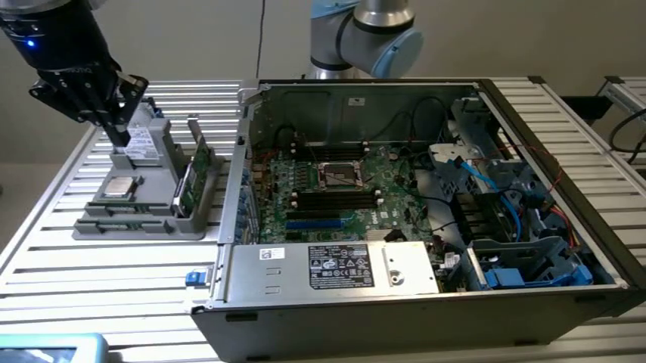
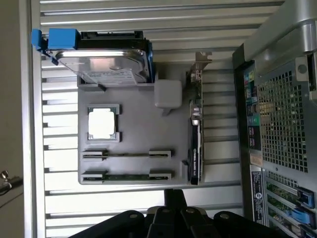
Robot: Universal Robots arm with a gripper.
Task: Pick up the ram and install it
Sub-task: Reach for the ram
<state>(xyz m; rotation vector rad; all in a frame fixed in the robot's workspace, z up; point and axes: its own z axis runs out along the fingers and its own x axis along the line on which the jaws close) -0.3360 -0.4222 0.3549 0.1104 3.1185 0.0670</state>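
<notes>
Ram point(image 2: 127, 176) point(image 1: 126, 224) stands on edge in the outermost pair of clips on the grey tray point(image 2: 138, 124) point(image 1: 159, 193), not held by anything. A thinner dark strip sits in the parallel pair of clips just beside it; whether that is a second stick cannot be told. The chip point(image 2: 103, 124) point(image 1: 121, 187) lies flat in its square recess next to those clips, and the drive point(image 2: 111, 62) point(image 1: 144, 141) sits at the tray's far end. One green card stands upright along the side of the tray nearest the case point(image 1: 404, 302) point(image 2: 282, 124).

In the exterior view the arm point(image 1: 60, 38) reaches in from the upper left corner, its dark wrist tilted so the gripper point(image 1: 119, 140) point(image 2: 166, 220) points down and slightly toward the exterior view's right. The fingertips hang high over the ram end of the tray, well apart from the ram. Its jaws are pressed together into a single point with nothing between them.

The case lies open on the slatted table point(image 1: 101, 280), motherboard point(image 1: 333, 178) facing up, at the exterior view's right of the tray.
</notes>
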